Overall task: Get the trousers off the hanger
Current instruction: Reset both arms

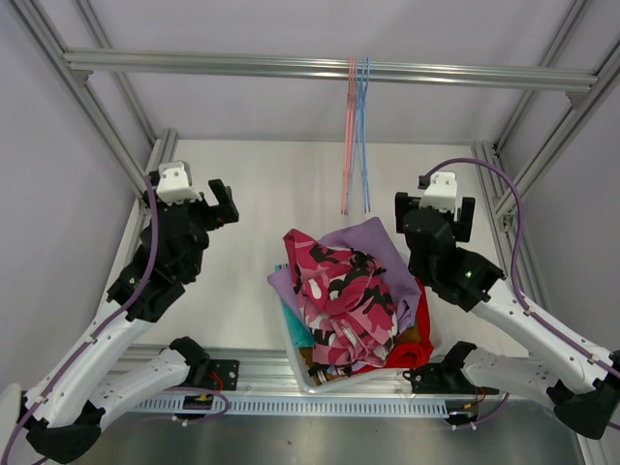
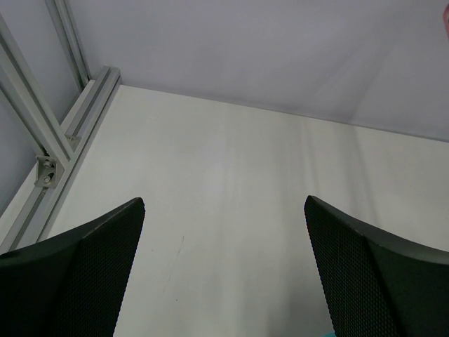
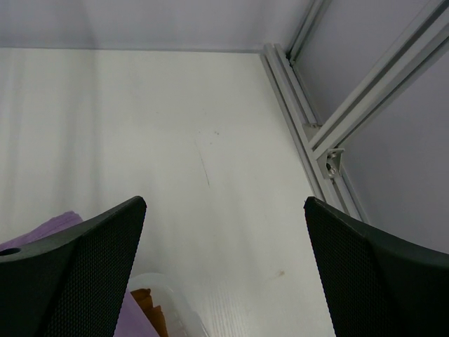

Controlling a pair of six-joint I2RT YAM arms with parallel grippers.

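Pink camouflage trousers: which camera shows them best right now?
The top external view: the pink camouflage trousers lie in full view, uppermost in the bin. The left wrist view shows none of them; the right wrist view catches just lilac and brown cloth and the bin's edge, no camouflage.

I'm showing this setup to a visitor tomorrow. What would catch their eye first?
A bright heap of trousers fills the bin at the table's near middle, the pink camouflage pair on top. Behind it, thin pink and blue hangers dangle bare from the overhead rail. The left gripper and right gripper flank the heap, jaws wide, holding nothing.
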